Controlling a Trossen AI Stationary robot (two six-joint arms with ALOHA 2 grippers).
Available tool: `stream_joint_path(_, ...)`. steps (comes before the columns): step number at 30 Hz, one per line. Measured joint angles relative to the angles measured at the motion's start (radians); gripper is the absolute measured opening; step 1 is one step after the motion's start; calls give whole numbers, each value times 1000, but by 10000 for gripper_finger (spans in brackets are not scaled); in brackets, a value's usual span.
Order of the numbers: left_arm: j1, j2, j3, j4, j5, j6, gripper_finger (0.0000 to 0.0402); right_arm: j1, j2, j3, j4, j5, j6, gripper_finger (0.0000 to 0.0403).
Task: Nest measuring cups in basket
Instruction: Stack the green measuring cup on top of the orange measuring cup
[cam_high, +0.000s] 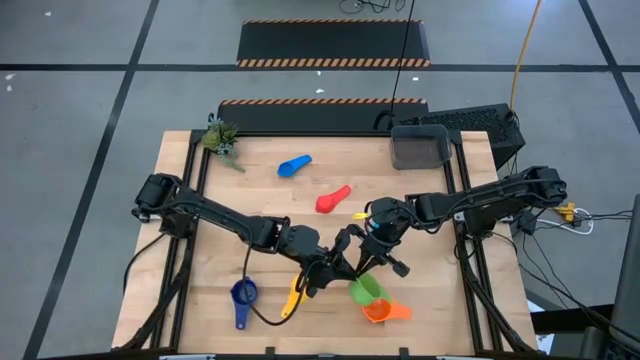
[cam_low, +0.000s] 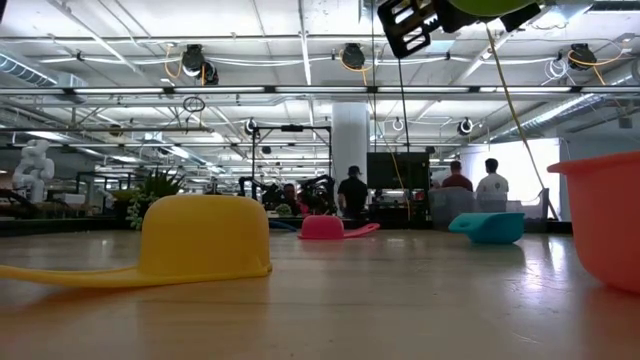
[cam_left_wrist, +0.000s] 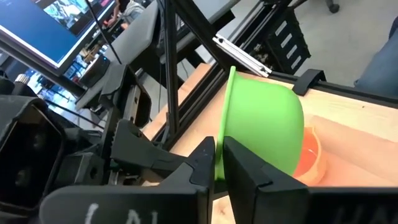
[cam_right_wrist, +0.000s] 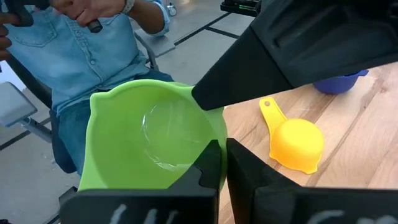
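Small green plant (cam_high: 220, 137) at table's (cam_high: 300, 215) far left corner, black keyboard (cam_high: 470, 122) beside far right corner.

Even, bright overhead light w/ soft short shadows under both arms on the table (cam_high: 200, 300). Low view: ceiling lamps (cam_low: 352, 56) glare toward lens; yellow cup (cam_low: 205, 236) close to camera looks slightly soft, background room hazy. Green cup (cam_right_wrist: 152, 143), against right gripper (cam_right_wrist: 222, 163), shows a pale sheen inside; person (cam_right_wrist: 93, 43) beyond is blurred.
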Motion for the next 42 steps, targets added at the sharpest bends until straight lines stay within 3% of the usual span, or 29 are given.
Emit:
stream_joint_path(10, 9, 0, 1, -12, 32, -6, 5, -1, 0, 0, 5, 19, 15, 14)
stream_joint_path(24, 11, 0, 1, -59, -30, -28, 2, 1, -73, 0, -86, 189, 88, 138)
stream_joint_path(26, 11, 0, 1, -56, -36, -31, 1, 1, -109, 0, -126, 263, 96, 147)
stream_joint_path(32, 3, -7, 1, -41, -28, -27, 1, 5, -224, 1, -238, 626, 114, 158)
stream_joint_path(42, 4, -117, -13, -172, -125, -105, 1, 177, -375, 1, -355, 995, 172, 158)
